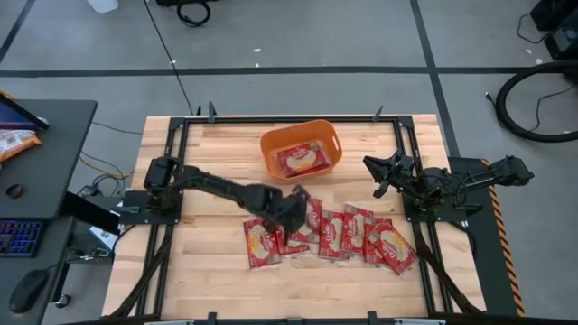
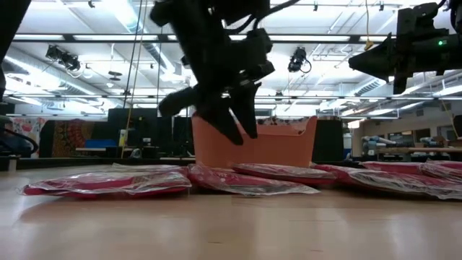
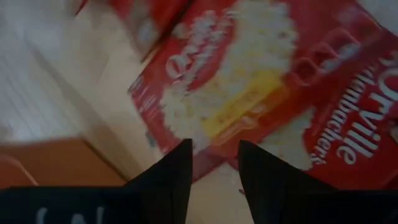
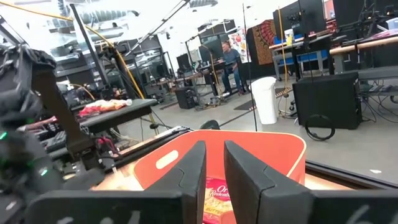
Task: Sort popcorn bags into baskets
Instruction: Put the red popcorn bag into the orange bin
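Note:
Several red popcorn bags [image 1: 330,236] lie flat in an overlapping row across the near middle of the table; they also show in the low view [image 2: 245,180]. More bags lie inside the orange basket [image 1: 271,144] at the far middle. My left gripper [image 1: 295,200] hangs open and empty just above the row's left part, fingers pointing down [image 2: 244,133]; a bag [image 3: 249,93] lies beneath it. My right gripper [image 1: 374,173] is raised at the right, open and empty, pointing toward the basket [image 4: 273,149].
Black frame rails [image 1: 172,171] run along the table's left, right and far sides. Bare wood [image 1: 208,262] lies left of the bags and along the near edge. A desk [image 1: 45,153] stands left of the table. A person [image 4: 233,59] sits far off in the room.

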